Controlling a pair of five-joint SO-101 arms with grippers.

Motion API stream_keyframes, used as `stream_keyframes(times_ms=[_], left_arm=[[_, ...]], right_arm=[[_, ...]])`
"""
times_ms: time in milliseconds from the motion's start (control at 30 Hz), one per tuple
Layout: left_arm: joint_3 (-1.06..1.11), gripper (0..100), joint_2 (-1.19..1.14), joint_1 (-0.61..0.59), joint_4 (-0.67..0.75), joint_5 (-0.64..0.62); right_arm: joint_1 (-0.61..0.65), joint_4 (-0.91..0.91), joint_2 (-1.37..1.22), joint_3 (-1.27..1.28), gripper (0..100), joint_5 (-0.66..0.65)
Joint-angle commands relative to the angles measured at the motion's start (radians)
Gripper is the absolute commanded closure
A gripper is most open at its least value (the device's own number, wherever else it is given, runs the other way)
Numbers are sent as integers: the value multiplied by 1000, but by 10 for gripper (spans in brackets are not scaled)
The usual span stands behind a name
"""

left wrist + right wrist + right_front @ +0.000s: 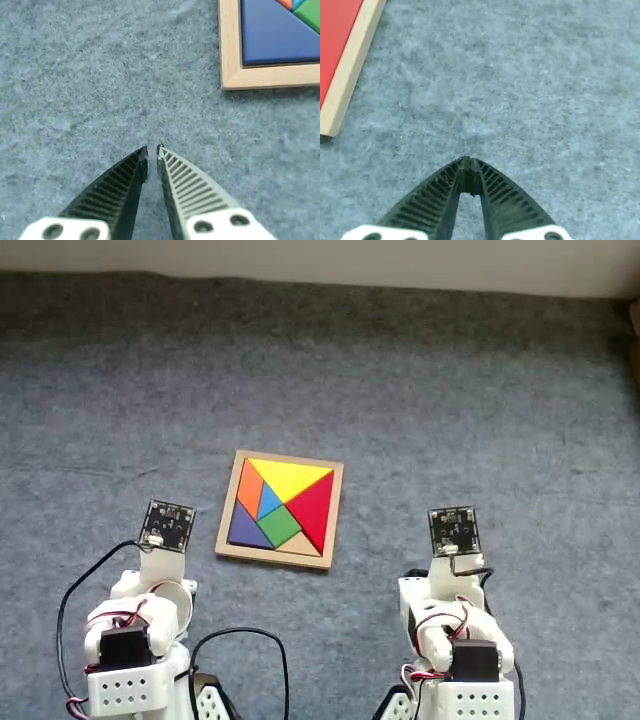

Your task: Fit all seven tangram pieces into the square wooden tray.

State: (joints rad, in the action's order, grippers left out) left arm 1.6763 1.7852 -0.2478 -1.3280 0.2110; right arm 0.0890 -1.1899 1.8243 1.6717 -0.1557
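Note:
The square wooden tray (pixel 272 557) lies on the grey carpet in the middle of the high view. Inside it sit a yellow triangle (pixel 288 480), a red triangle (pixel 314 508), an orange parallelogram (pixel 247 492), a small light-blue triangle (pixel 269 504), a green square (pixel 280 527) and a dark blue triangle (pixel 245 531). A pale wood-coloured patch (pixel 301 546) fills the near right corner; I cannot tell whether it is a piece or bare floor. My left gripper (pixel 152 148) is shut and holds nothing, just off the tray's corner (pixel 231 50). My right gripper (pixel 466 160) is shut and holds nothing, beside the tray's edge (pixel 350 75).
Both arms are folded back near the front edge, the left arm (pixel 150 590) left of the tray and the right arm (pixel 452 600) right of it. Grey carpet (pixel 450 390) spreads wide behind and beside the tray. A pale wall edge runs along the far side.

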Motion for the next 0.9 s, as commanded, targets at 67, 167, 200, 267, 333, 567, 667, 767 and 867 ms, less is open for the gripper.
stream_keyframes(times_ms=[67,167,200,267,333,567,667,767,867], left_arm=[[19,944,27,7,-8,-6],[19,944,27,7,-8,-6],[19,944,27,7,-8,-6],[19,944,27,7,-8,-6],[19,944,27,7,-8,-6],[19,944,27,7,-8,-6],[19,944,27,7,-8,-6],[19,944,27,7,-8,-6],[19,944,27,7,-8,-6]], right_arm=[[7,-24,12,111,992,14],[7,-24,12,111,992,14],[7,-27,12,111,992,14],[5,-33,12,111,992,9],[7,-33,12,111,992,9],[7,-33,12,111,992,9],[7,-33,12,111,992,9],[7,-33,12,111,992,9],[7,-33,12,111,992,9]])
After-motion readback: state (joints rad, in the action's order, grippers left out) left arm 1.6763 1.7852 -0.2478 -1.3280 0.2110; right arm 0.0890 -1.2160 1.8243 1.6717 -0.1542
